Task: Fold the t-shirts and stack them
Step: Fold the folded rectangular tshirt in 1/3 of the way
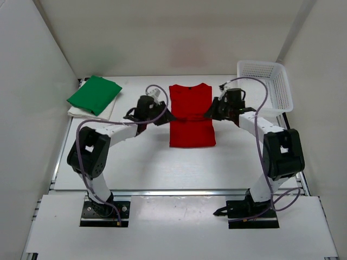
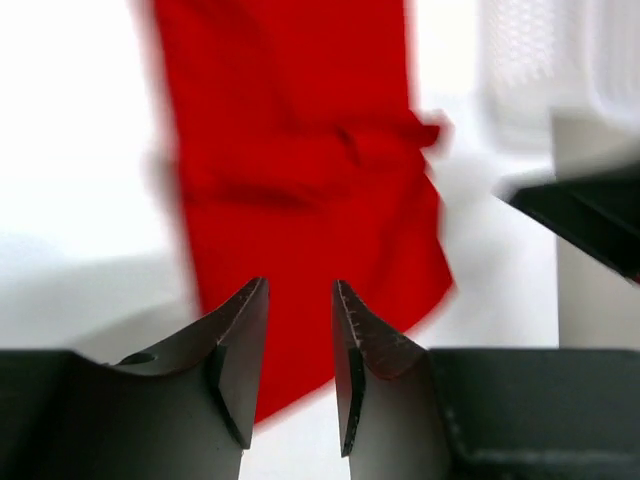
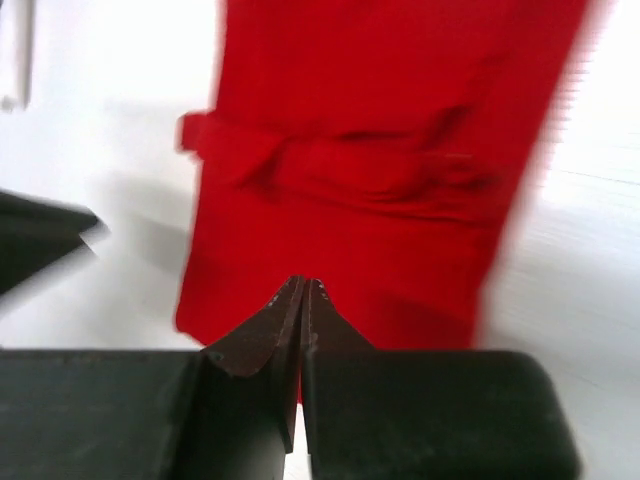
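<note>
Red t-shirt (image 1: 190, 116) mid-fold in the middle of the table (image 1: 162, 162), its sides already tucked in.
The left hand (image 2: 300, 283) sits at its left edge, fingers apart and empty. The right hand (image 3: 302, 282), at the right edge, is pinched together, seemingly on nothing. The green t-shirt (image 1: 94, 94) lies folded on the white t-shirt (image 1: 105, 112), far left. Next, I'd say, both hands must catch one end and fold it over.

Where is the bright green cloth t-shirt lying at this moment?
In the top view, the folded bright green cloth t-shirt lies at the far left of the table, on top of the folded white cloth t-shirt, left of the left tool.
</note>
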You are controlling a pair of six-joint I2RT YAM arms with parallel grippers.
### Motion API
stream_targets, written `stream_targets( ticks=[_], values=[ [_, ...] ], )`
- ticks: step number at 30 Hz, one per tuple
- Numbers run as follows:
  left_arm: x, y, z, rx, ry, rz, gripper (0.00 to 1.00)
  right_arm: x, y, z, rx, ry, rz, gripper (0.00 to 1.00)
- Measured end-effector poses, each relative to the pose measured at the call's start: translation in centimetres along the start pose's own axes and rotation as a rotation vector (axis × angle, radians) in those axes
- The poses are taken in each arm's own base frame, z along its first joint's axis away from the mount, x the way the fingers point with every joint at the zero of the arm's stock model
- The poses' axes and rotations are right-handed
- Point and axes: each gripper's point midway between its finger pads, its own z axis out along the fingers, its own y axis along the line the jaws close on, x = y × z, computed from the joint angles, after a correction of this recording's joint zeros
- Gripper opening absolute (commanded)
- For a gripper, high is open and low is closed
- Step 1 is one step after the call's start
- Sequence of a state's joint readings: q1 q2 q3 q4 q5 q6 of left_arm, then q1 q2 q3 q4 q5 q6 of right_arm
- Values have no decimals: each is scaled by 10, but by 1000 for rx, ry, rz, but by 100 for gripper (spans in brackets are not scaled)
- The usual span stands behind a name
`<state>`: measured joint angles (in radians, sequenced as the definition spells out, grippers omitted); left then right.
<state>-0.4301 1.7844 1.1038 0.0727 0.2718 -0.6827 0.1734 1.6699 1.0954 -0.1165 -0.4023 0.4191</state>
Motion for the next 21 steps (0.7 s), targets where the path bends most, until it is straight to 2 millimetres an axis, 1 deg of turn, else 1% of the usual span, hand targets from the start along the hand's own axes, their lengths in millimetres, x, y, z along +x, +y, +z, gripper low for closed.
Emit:
stream_targets(
  ticks=[2,3,4,5,6,8,9,11,13,17,19,21],
  values=[
    [26,-26,-2,67,15,29,39,13,19,11,-44,31,-34,0],
    [43,-33,0,90,35,39,38,23,27,19,-62,59,-50,0],
    [65,-38,3,107,74,45,37,34,33,27,-77,91,-60,0],
    [85,-37,7,108,114,44,37,44,36,35,-86,121,-68,0],
    [102,-31,11,99,152,38,37,55,38,43,-91,152,-73,0],
    [127,-10,16,55,208,18,37,71,35,56,-89,203,-70,1],
    [135,0,18,33,226,8,37,75,31,61,-83,218,-68,0],
    [134,-1,18,50,218,-5,36,77,26,71,-73,235,-63,0],
    [135,1,17,56,208,-6,36,74,24,80,-68,234,-65,0],
    [140,4,9,72,191,0,36,49,21,99,-66,195,-69,0],
    [142,6,4,77,186,2,36,31,18,111,-61,163,-67,0],
    [145,8,-1,77,185,3,35,4,15,128,-58,118,-65,0]
  ],
)
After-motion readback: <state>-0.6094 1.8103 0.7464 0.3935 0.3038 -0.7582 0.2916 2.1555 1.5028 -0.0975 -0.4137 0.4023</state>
